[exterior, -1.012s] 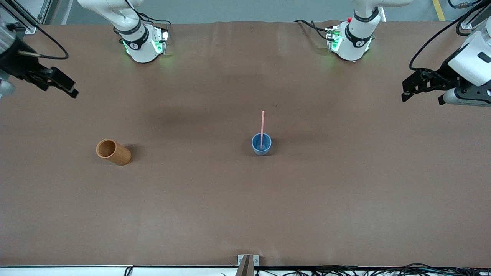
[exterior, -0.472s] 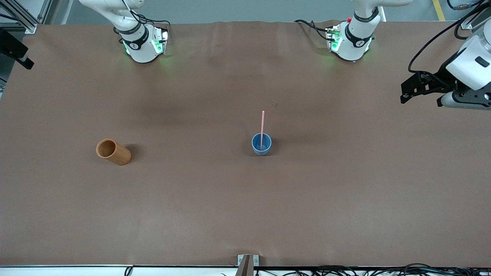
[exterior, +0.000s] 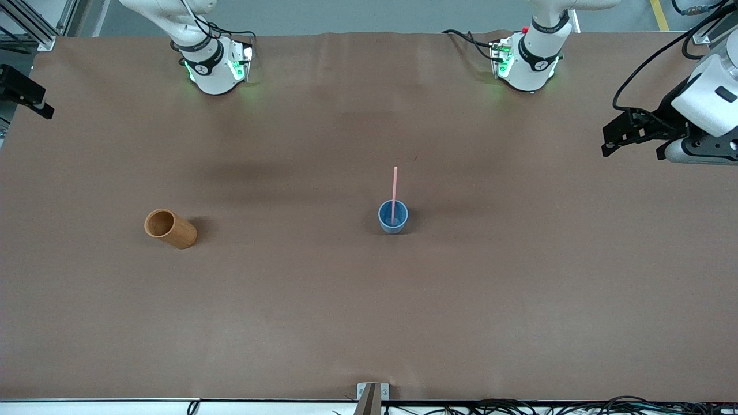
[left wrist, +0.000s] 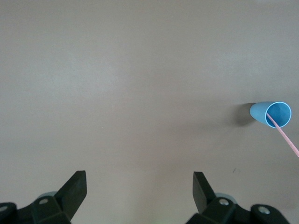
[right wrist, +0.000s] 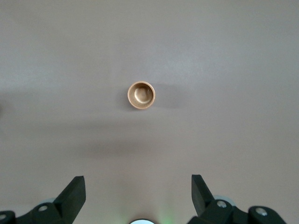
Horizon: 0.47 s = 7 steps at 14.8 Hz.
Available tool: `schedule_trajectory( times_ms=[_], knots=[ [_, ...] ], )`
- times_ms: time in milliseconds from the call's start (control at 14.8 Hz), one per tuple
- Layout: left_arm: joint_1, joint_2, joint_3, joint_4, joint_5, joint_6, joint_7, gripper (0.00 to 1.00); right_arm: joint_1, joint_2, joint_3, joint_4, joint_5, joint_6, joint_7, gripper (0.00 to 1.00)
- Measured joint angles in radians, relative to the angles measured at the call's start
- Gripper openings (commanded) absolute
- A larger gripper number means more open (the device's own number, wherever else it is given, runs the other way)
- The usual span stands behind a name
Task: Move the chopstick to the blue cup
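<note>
The blue cup (exterior: 393, 218) stands upright near the middle of the table. The pale-pink chopstick (exterior: 394, 187) stands in it, leaning on the rim with its top end sticking well out. Both also show in the left wrist view, the cup (left wrist: 272, 115) and the stick (left wrist: 286, 136). My left gripper (exterior: 609, 142) hangs open and empty over the left arm's end of the table, well away from the cup; its jaws (left wrist: 139, 186) are wide apart. My right gripper (exterior: 38, 105) is open and empty at the right arm's end edge (right wrist: 138, 186).
An orange-brown wooden cup (exterior: 170, 228) stands toward the right arm's end, about as near the front camera as the blue cup. It shows from above in the right wrist view (right wrist: 141, 95). Brown cloth (exterior: 369, 317) covers the table.
My right gripper has drawn back from over the table to its end edge. My left gripper has stayed where it was. Cup and chopstick have not moved.
</note>
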Motion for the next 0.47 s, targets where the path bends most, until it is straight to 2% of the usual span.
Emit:
schedule_trajectory(
  times_ms=[472],
  knots=[
    [0.0, 0.0, 0.002, 0.0, 0.0, 0.0, 0.0, 1.0, -0.001, 0.063, 0.002, 0.074, 0.0, 0.004, 0.0, 1.0]
  ],
)
